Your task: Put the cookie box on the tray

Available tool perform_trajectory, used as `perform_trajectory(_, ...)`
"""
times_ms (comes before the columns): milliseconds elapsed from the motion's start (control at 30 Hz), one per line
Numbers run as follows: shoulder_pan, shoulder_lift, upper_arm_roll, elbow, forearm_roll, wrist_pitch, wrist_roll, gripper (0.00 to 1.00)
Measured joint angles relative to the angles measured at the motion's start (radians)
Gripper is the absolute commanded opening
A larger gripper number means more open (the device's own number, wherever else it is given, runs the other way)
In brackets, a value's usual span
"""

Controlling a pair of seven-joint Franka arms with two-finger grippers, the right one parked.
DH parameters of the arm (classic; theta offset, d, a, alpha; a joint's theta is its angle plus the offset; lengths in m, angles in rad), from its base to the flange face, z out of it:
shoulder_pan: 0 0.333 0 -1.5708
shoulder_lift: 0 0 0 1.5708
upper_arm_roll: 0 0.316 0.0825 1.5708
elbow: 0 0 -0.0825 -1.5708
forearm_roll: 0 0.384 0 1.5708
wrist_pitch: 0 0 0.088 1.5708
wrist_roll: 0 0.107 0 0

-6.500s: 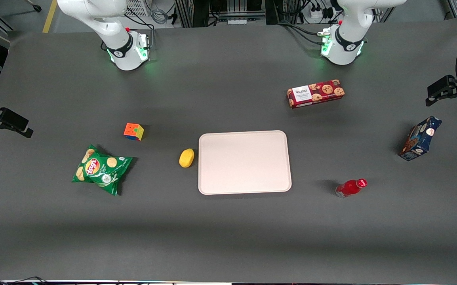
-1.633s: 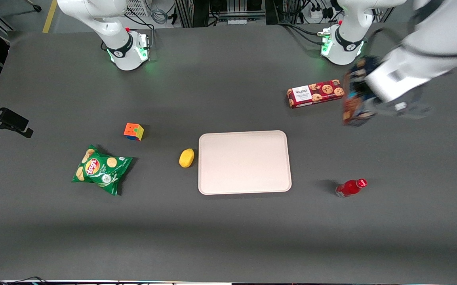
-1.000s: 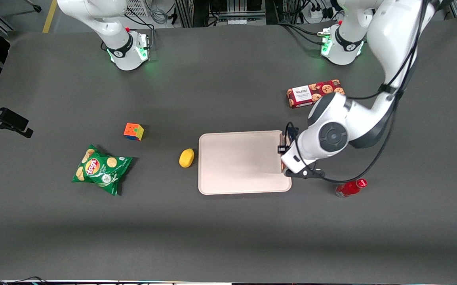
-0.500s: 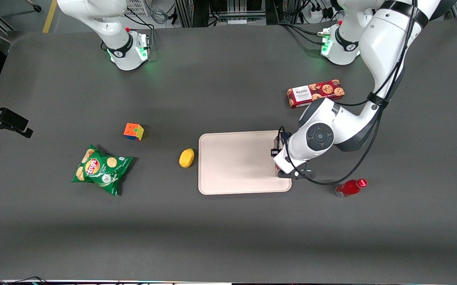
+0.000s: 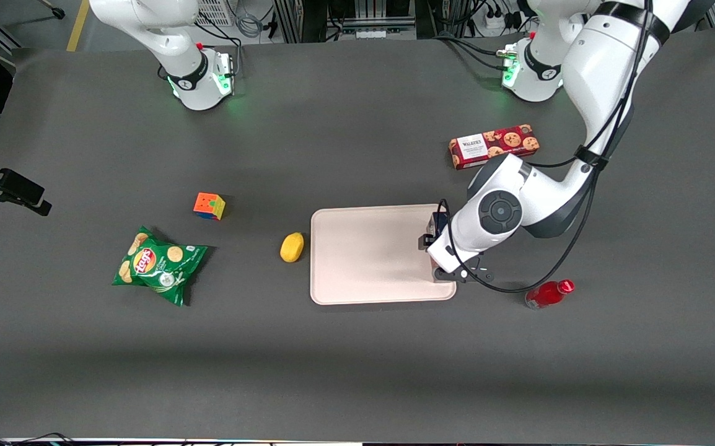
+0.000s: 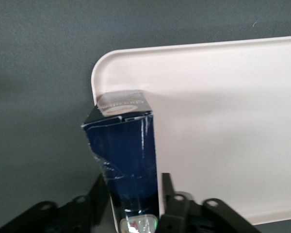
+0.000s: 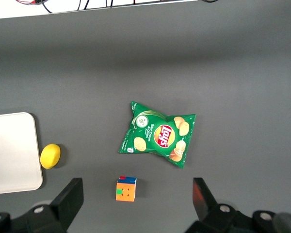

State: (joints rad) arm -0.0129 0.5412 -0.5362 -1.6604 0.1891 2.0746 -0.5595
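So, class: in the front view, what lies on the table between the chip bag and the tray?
Only the lemon, right beside the tray; the chip bag is farther off. The gripper has opened around the cookie box on the tray.

Dark grey table (image 5: 357, 359). Gripper (image 6: 132, 224) over tray (image 5: 370, 254) corner; red bottle (image 5: 548, 293) and long red box (image 5: 494, 146) near; lemon (image 5: 292, 247), cube (image 5: 209, 205), chip bag (image 5: 159, 265) well apart, toward parked arm's end.

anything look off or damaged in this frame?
The cookie box, standing in the open gripper on the tray corner, has a creased, dented side panel. Nothing else stands out.
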Motion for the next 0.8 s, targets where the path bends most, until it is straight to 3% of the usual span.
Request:
perform_trajectory(333,0.021,-0.239,0.053,0.246,0.002,-0.537,0.074,1.00)
perform_trajectory(567,0.027,-0.352,0.230,0.387,-0.005,-0.830,0.384,1.00)
perform_trajectory(800,0.037,-0.473,0.450,0.341,-0.055,-0.870,0.726,1.00)
